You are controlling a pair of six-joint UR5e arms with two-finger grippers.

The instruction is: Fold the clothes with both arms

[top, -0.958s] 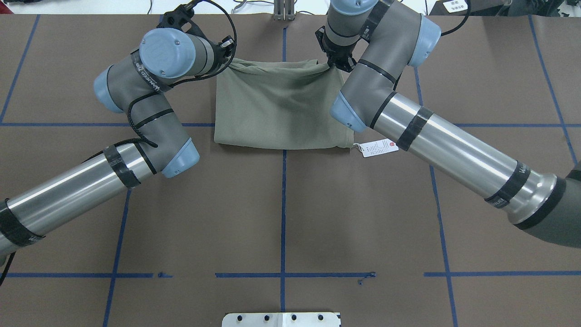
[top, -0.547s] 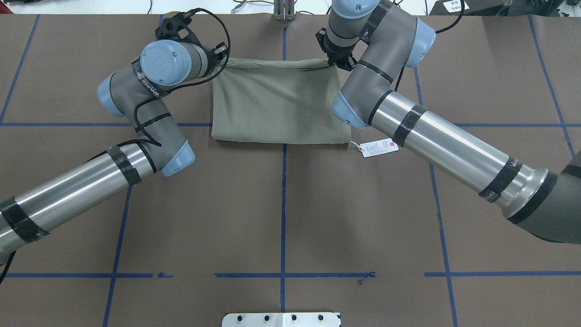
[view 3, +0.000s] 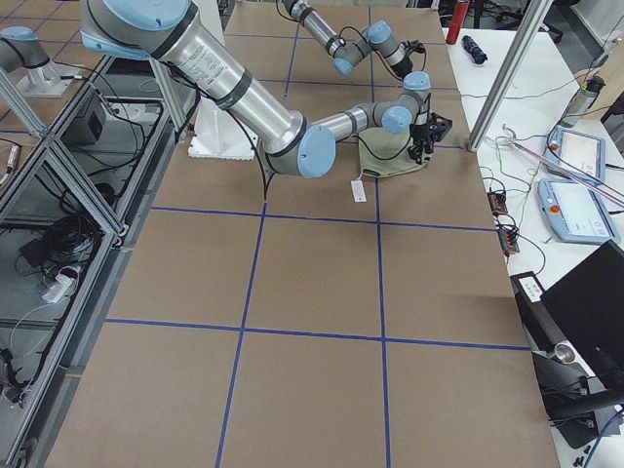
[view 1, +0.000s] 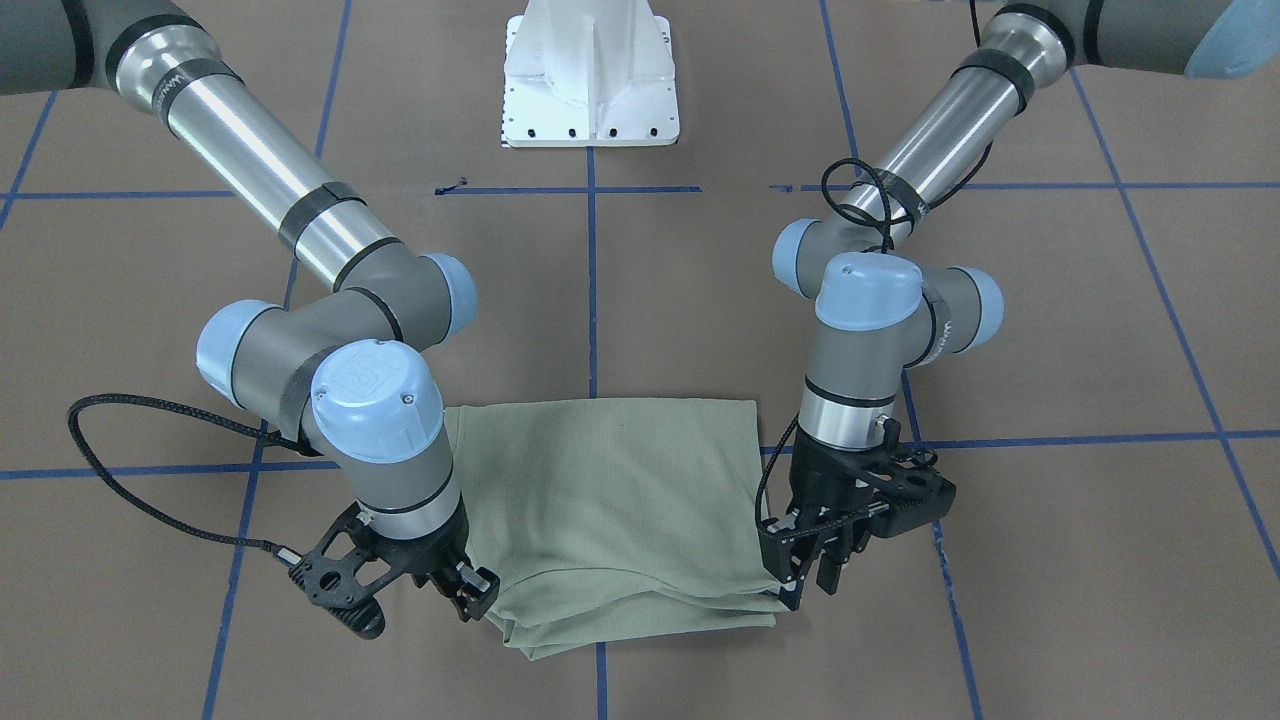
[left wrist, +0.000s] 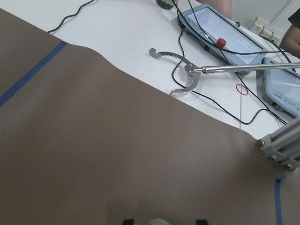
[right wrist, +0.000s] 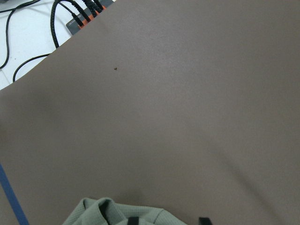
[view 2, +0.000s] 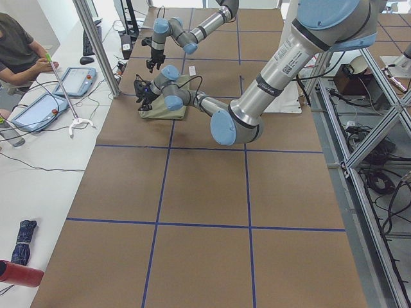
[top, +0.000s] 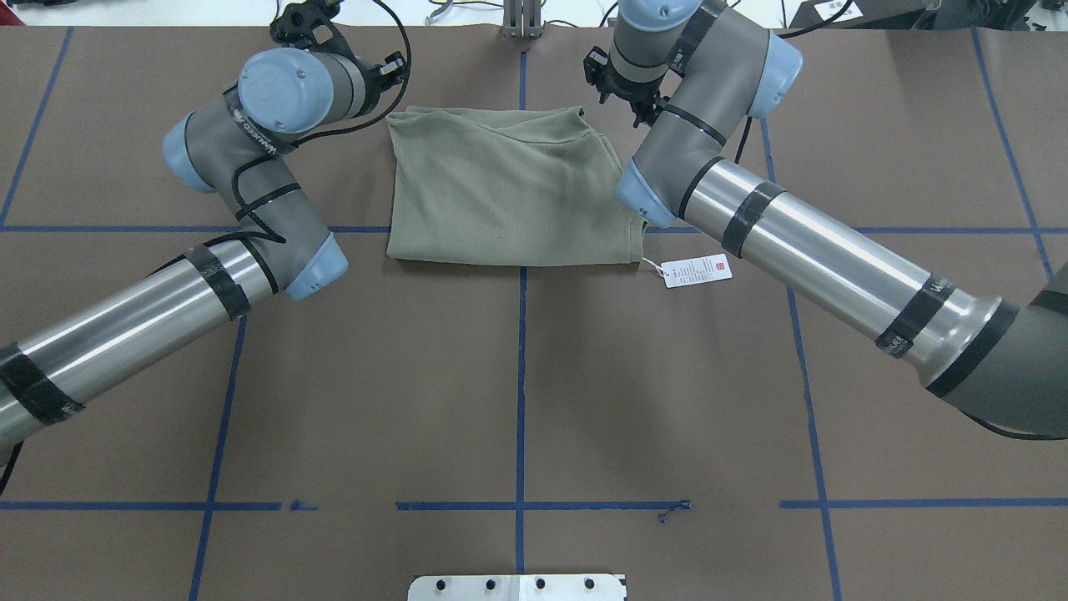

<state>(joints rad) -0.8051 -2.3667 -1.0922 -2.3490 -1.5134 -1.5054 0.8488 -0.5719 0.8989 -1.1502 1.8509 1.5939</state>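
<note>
Sage-green shirt [top: 509, 196] was seen folded into a rough rectangle and laid flat on the brown table cover [top: 517, 376], upper centre of the overhead view. White hang tag [top: 697, 270] was noted on its string just off the shirt's lower right corner in that view.

Front-facing view: left gripper [view 1: 812, 572] was found at lower right, just beside a shirt corner, fingers apart, nothing pinched. Right gripper [view 1: 468, 590] was found at lower left by the opposite corner, likewise spread.

Left wrist view: 2 black fingertips [left wrist: 127, 221] were seen separated at the bottom edge, green cloth between them. A similar gap was recorded in the right wrist view.
</note>
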